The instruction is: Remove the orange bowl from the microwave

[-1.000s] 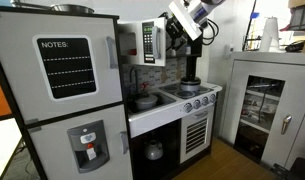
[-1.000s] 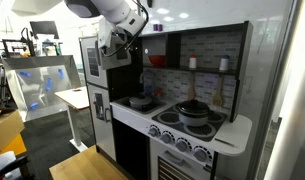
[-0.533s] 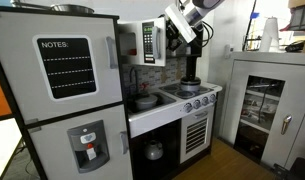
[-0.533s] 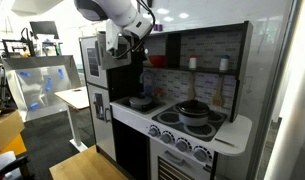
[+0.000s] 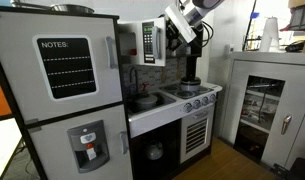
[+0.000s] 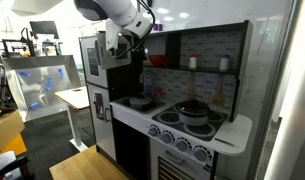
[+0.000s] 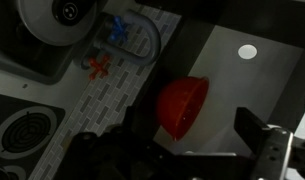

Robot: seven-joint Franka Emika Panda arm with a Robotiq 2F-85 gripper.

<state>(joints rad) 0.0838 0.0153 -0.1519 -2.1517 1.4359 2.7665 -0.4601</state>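
The orange bowl (image 7: pixel 182 105) rests on the dark floor of the microwave (image 5: pixel 149 42), above the back edge of the counter (image 5: pixel 152 112), beside a white fridge (image 5: pixel 62 95); the hand (image 7: pixel 182 148) gapes wide, holding nothing

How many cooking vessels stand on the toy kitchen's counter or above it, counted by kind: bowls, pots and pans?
Bowls: 1 (small round red-orange plastic bowl)
Pots: 1 (grey metal pot on the stove)
Pans: 1 (grey metal pan beside the stove)
Total: 3
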